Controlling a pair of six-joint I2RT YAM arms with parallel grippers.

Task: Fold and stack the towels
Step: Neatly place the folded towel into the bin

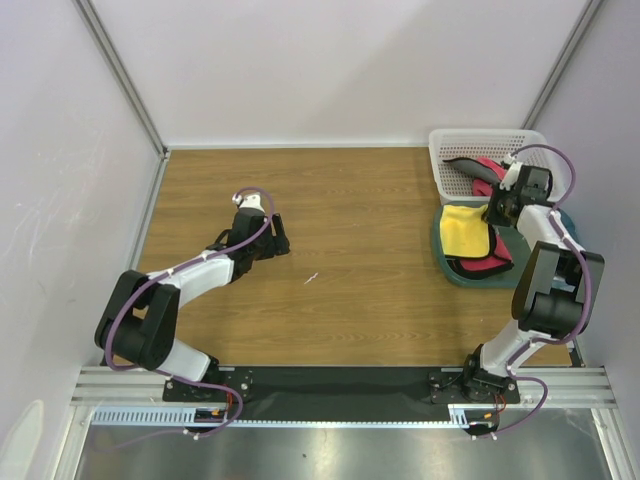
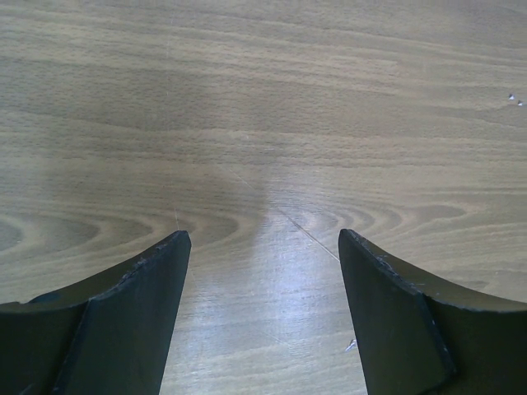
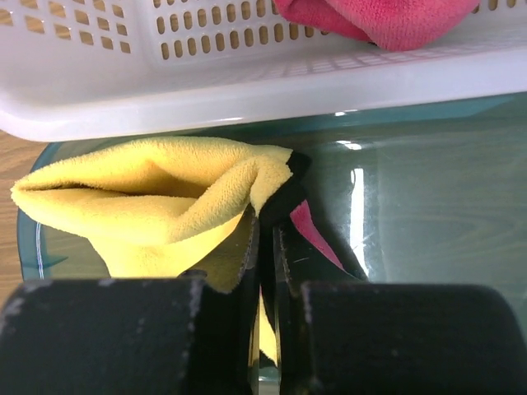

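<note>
A yellow towel (image 1: pixel 465 228) (image 3: pixel 148 197) lies bunched on top of a pink-red towel (image 1: pixel 482 266) (image 3: pixel 306 227) in the teal tub. My right gripper (image 1: pixel 497 212) (image 3: pixel 268 247) is shut on the yellow towel's black-edged right corner, with the cloth pinched between its fingers. More pink-red towels (image 1: pixel 484 171) (image 3: pixel 387 20) lie in the white basket behind it. Far to the left, my left gripper (image 1: pixel 283 241) (image 2: pixel 263 239) stands open low over bare wood, with nothing between its fingers.
The white lattice basket (image 1: pixel 445 150) (image 3: pixel 247 90) stands at the back right, its near rim close above the right gripper. The teal tub (image 1: pixel 445 268) (image 3: pixel 428 206) sits just in front of it. A small white scrap (image 1: pixel 312 278) lies mid-table.
</note>
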